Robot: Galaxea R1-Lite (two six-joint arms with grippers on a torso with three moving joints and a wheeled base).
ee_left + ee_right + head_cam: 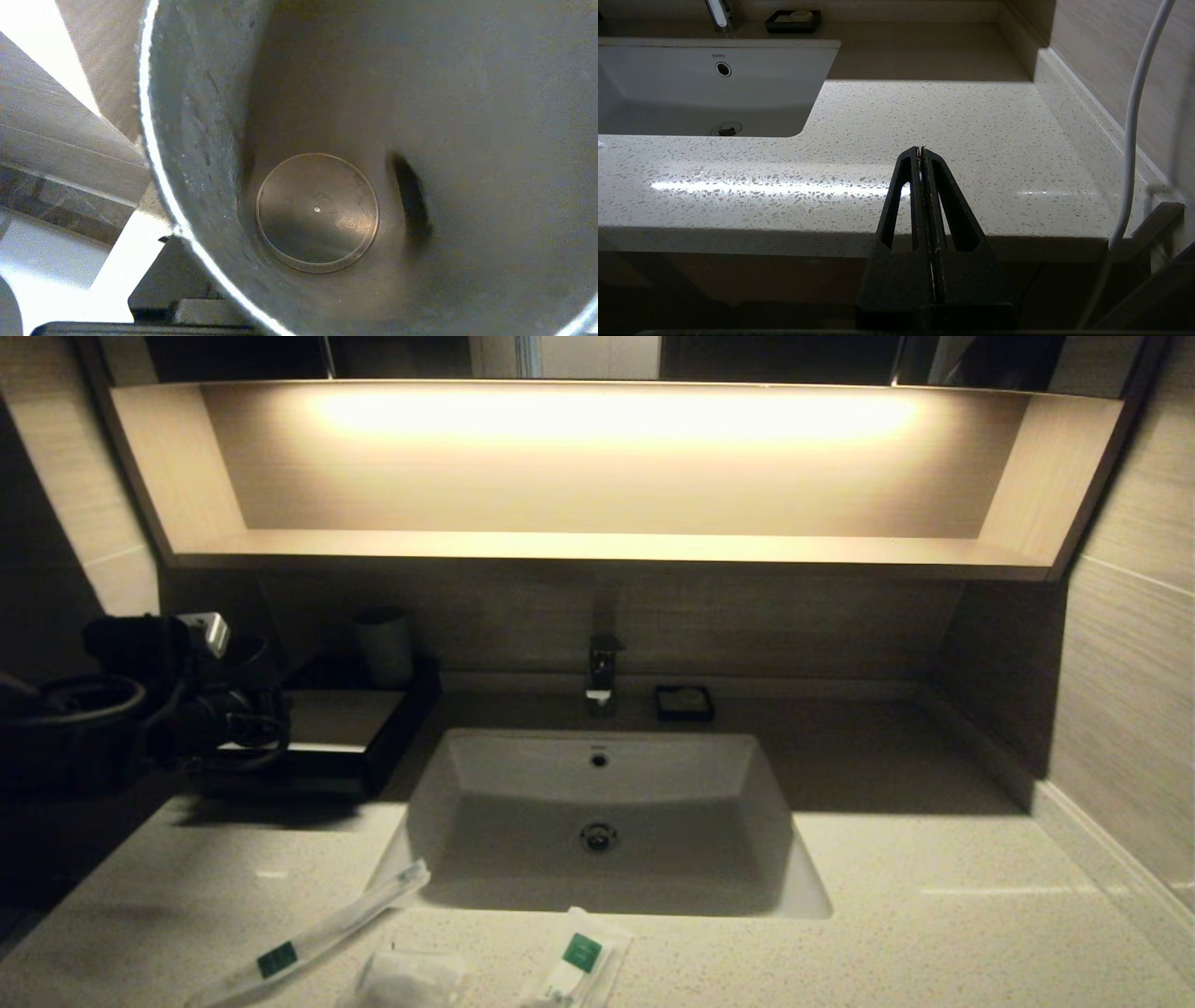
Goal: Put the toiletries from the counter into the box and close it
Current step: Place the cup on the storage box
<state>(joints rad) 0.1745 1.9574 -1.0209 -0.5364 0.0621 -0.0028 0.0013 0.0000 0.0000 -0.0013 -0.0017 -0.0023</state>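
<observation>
Three wrapped toiletries lie on the counter's front edge. They are a long toothbrush packet (317, 931), a small white pouch (411, 980) and a packet with a green label (583, 963). The black box (350, 733) stands at the back left beside the sink. My left gripper (233, 728) hangs over the box's left end. The left wrist view looks at a slant into an empty grey cup (317, 210) that fills the picture. My right gripper (920, 151) is shut and empty, low in front of the counter's right part, out of the head view.
A white sink (597, 821) with a tap (602, 672) fills the middle of the counter. A second cup (383, 646) stands at the back of the box. A black soap dish (684, 702) sits right of the tap. A lit shelf (607, 546) hangs above.
</observation>
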